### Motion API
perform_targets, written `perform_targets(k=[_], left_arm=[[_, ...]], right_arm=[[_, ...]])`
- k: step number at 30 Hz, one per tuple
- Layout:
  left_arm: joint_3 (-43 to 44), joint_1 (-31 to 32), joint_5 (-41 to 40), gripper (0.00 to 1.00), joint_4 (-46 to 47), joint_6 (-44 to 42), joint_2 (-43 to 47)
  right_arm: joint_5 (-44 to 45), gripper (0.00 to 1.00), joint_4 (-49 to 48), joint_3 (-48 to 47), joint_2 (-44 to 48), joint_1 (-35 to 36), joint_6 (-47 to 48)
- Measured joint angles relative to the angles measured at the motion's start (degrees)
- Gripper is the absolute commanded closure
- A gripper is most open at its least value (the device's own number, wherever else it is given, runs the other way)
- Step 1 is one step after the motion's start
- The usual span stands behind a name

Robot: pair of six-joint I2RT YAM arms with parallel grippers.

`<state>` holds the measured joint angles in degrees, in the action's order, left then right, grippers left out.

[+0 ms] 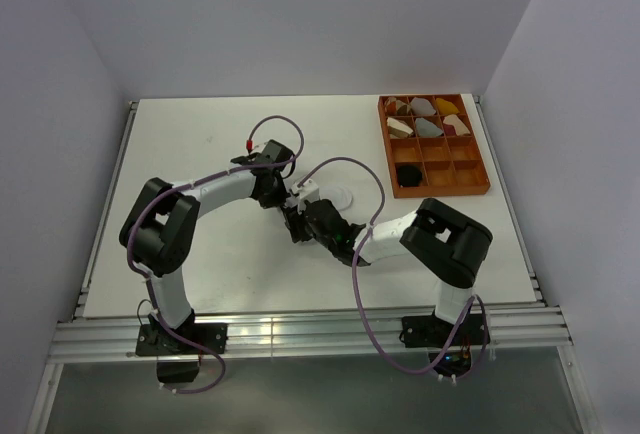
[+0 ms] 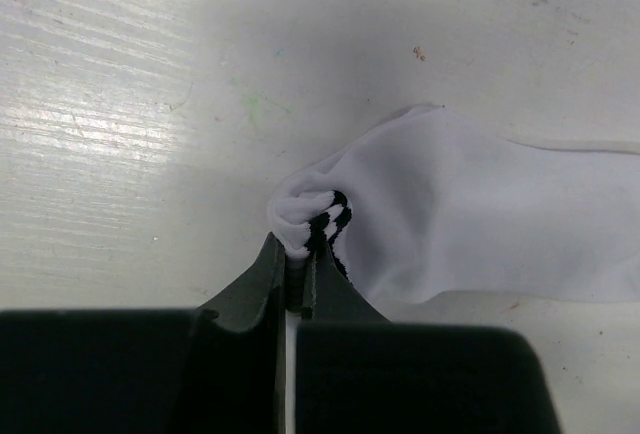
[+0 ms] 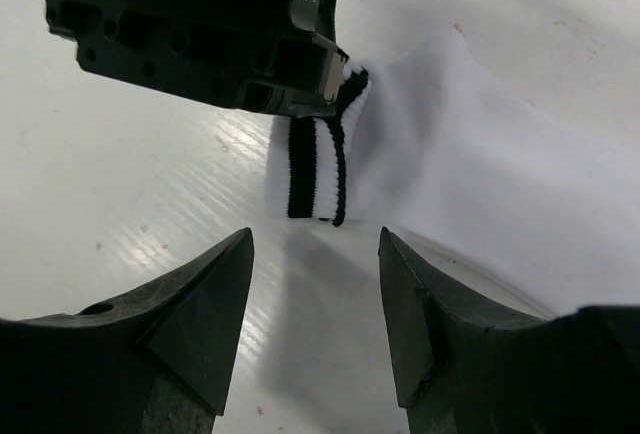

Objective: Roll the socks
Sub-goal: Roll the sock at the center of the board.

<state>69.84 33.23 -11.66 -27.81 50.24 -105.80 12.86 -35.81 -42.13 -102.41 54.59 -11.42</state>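
The white sock (image 2: 470, 214) with two black cuff stripes lies flat on the table, partly visible in the top view (image 1: 338, 197). My left gripper (image 2: 297, 251) is shut on its bunched cuff and holds that end slightly raised. In the right wrist view the striped cuff (image 3: 318, 169) hangs from the left gripper (image 3: 200, 34). My right gripper (image 3: 315, 244) is open and empty, just short of the cuff, with its fingers on either side of the cuff's line. In the top view the two grippers meet at the table's middle, left (image 1: 290, 199) and right (image 1: 300, 226). A black fabric bundle (image 1: 408, 174) lies in the tray.
An orange compartment tray (image 1: 484, 159) stands at the back right, with tan, grey, yellow and brown rolled bundles in its far cells. Purple cables loop over both arms. White walls close in the table on three sides.
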Motion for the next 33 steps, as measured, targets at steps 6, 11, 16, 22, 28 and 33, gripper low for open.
perform_targets(k=[6, 11, 16, 22, 28, 33], left_arm=[[1.1, 0.0, 0.5, 1.00, -1.2, -1.1, -0.8], [1.5, 0.0, 1.2, 1.00, -1.7, -1.5, -1.0], [1.7, 0.0, 1.7, 1.00, -2.0, -1.6, -1.1], [2.2, -0.8, 3.3, 1.00, -2.5, -1.6, -1.5], [2.3, -1.3, 4.3, 1.00, -2.4, -1.6, -1.6], [2.0, -1.4, 4.5, 0.96, -1.7, -1.5, -1.6]], right_arm=[[4.1, 0.38, -0.6, -2.5, -3.1, 1.6, 4.4], [6.6, 0.38, -0.6, -4.7, -4.3, 3.3, 7.5], [8.1, 0.40, -0.5, -6.8, -5.7, 4.5, 9.0], [10.4, 0.50, 1.5, -9.1, -9.1, 5.1, 9.4], [13.5, 0.86, 3.6, -11.3, -11.6, 5.6, 9.1], [14.0, 1.00, 4.3, -11.5, -11.6, 5.7, 8.1]])
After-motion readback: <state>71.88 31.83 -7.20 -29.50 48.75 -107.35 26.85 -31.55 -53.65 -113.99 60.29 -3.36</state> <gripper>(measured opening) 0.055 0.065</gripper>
